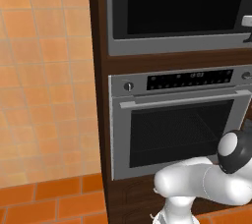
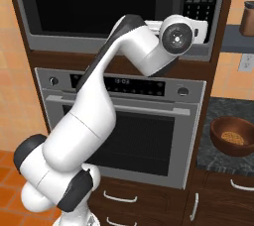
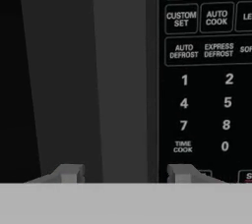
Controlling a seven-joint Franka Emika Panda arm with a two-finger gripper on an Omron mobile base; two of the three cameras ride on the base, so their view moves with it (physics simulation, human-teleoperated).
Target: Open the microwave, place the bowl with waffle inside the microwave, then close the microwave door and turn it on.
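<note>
A white robot arm reaches up to the microwave (image 2: 114, 9), a built-in unit with a grey frame and wide black glass front, set above a grey oven (image 2: 124, 121). The microwave door (image 2: 94, 2) is shut. In the hand view the gripper (image 3: 125, 174) faces the door's right edge, where a grey vertical strip (image 3: 120, 70) meets the black keypad (image 3: 206, 70). Its two finger tips stand partly apart, one either side of that strip, and hold nothing; whether they touch it cannot be told.

The bowl with waffle (image 2: 233, 136) sits on the dark speckled table (image 2: 218, 116) to the right of the oven, well apart from the gripper.

The step in hand appears to be opening the door. To do it well, the finger tips should probably close squarely on the strip, stay off the keys, then pull outward along the door's swing rather than straight back.

Readable keypad writing: "FRESH VEGETABLE", "CUSTOM SET", "AUTO COOK", "AUTO DEFROST", "EXPRESS DEFROST", "TIME COOK", and the digits 1, 2, 4, 5, 7, 8, 0. Other labels are cut off. No brand name is legible.
</note>
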